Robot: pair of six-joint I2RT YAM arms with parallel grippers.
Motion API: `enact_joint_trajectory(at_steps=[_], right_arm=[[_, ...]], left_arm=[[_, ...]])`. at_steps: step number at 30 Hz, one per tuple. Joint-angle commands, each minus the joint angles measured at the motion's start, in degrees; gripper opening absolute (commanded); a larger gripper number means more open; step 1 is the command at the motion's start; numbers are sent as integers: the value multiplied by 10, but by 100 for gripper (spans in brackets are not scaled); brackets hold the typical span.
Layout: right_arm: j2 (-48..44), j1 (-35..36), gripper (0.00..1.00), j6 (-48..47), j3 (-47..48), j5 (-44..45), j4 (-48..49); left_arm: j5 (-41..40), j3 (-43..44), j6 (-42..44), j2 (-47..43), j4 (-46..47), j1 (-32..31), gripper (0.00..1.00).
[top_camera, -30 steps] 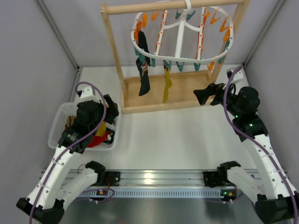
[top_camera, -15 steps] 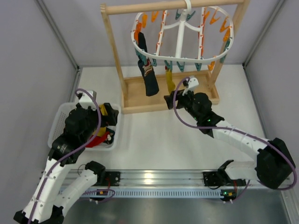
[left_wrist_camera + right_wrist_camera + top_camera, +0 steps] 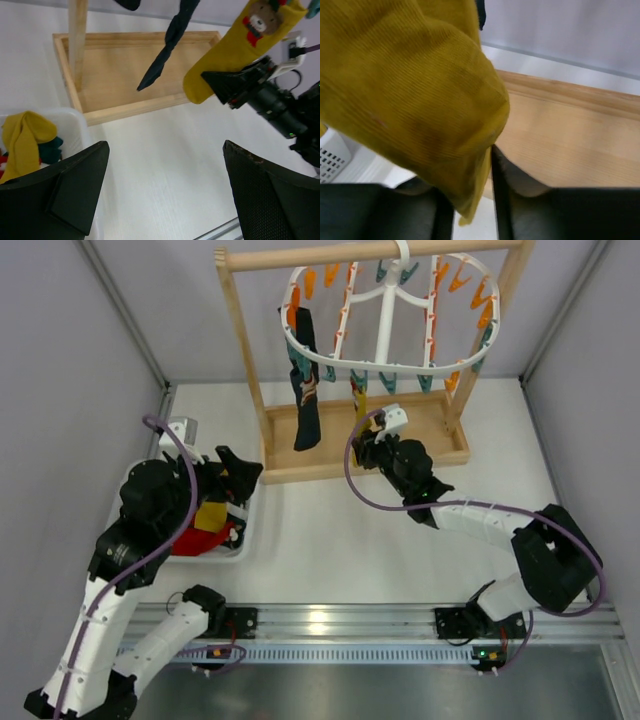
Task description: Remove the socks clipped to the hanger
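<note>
The right pincer (image 3: 468,210) is closing on the lower tip of a mustard-yellow ribbed fabric sock (image 3: 415,95). Its two black fingers (image 3: 380,215) stand close on either side of the limp toe, which fills the narrow gap between them. Under the pincer lies the smooth, lipped base tray (image 3: 570,145) of a pale wooden rack (image 3: 243,350). The rack stands on a matt white table (image 3: 380,540) closed in by plain grey walls (image 3: 60,360).

Straight above the pincer the sock rises to a white plastic oval hanger (image 3: 400,368) with cross bars. The hanger is hooked over the rack's top bar and ringed with small orange and teal clips (image 3: 460,282). To the pincer's left, and apart from it, a dark navy sock with a patterned band (image 3: 305,405) hangs slack and twisted from the same hanger.

The right arm reaches low across the table, its forearm nearly level and its wrist pointing at the rack.

Farther left, the left pincer (image 3: 165,190) is released, its black fingers spread wide. It is poised over the rack-side end of a white perforated plastic basket (image 3: 82,125). A red sock (image 3: 198,538) and a second yellow sock (image 3: 22,137) lie bunched in the basket. The left arm is bent, its elbow raised and its wrist tilted toward the rack.

Nearer than both pincers a ribbed aluminium rail (image 3: 340,620) runs along the table's near edge
</note>
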Motion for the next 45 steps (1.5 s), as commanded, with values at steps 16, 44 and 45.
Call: enact_joint_trajectory(at_steps=[16,44,45], right_arm=[[-170,83,0,4,-76,57,35],[-216,151,0,-34,-59,80,-8],[-218,152,0,-36,-57,80,-10]], left_arm=[[-78,279,-50,311,174,-241,99],[-354,479,64,549,177,-310,74],[-351,481,64,555,178,-305,73]])
